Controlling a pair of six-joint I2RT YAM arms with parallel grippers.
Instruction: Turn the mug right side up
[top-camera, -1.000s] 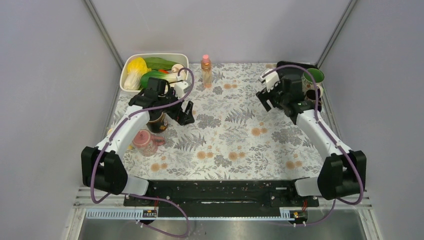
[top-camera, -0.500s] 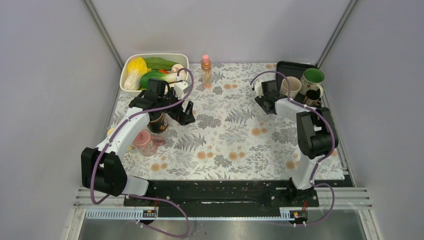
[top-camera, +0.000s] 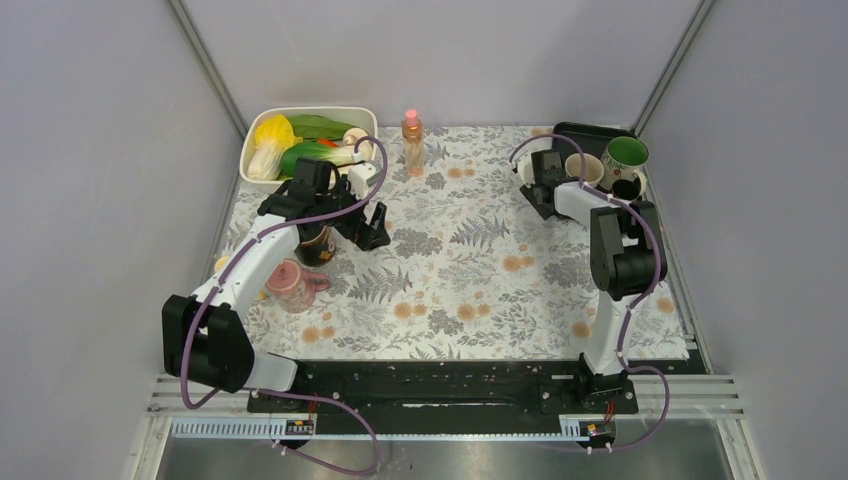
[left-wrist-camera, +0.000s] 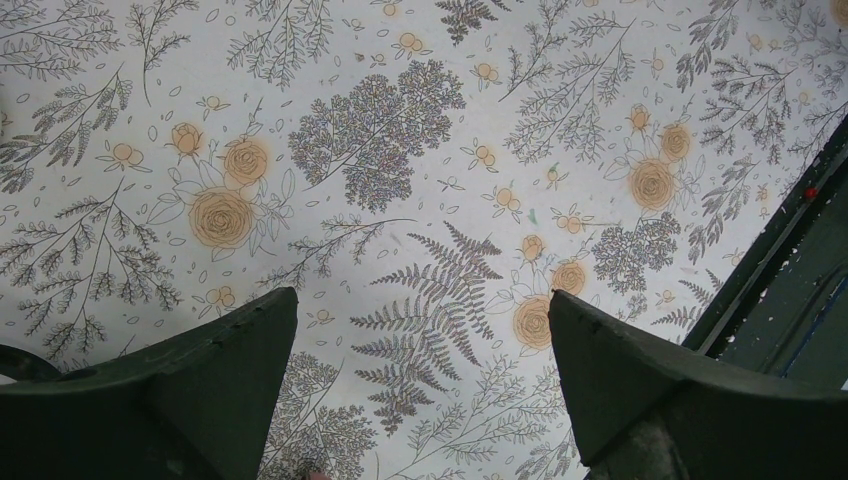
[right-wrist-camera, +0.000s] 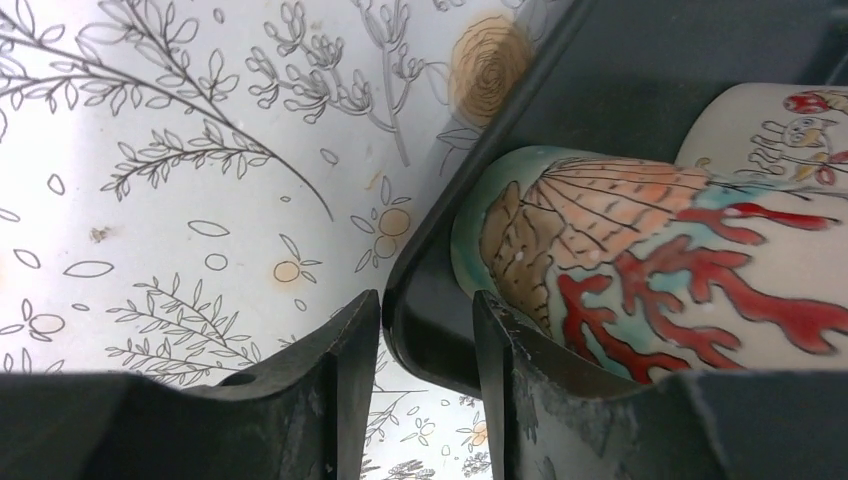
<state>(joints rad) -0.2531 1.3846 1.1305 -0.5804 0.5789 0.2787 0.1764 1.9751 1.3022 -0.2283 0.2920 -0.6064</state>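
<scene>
A pink see-through mug (top-camera: 290, 283) sits on the floral cloth at the left, its handle pointing right. A dark mug (top-camera: 315, 243) stands just behind it, partly hidden under my left arm. My left gripper (top-camera: 372, 225) hangs right of the dark mug, open and empty (left-wrist-camera: 423, 295), over bare cloth. Several mugs stand in the black tray (top-camera: 560, 130) at the back right: a cream one (top-camera: 585, 170), a green-lined one (top-camera: 626, 152) and a dark one (top-camera: 628, 190). My right gripper (top-camera: 541, 195) is low at the tray's left corner, its narrow jaws (right-wrist-camera: 425, 297) astride the tray rim (right-wrist-camera: 430, 320), beside a coral-patterned mug (right-wrist-camera: 640, 270).
A white tub of vegetables (top-camera: 262, 118) stands at the back left. A small orange bottle (top-camera: 411, 142) stands upright at the back middle. Grey walls close in on both sides. The cloth's near edge meets the black arm rail (top-camera: 440, 385).
My right arm has swung down from above the tray to the tray's left corner, then shifted slightly right. My left arm has not moved.
</scene>
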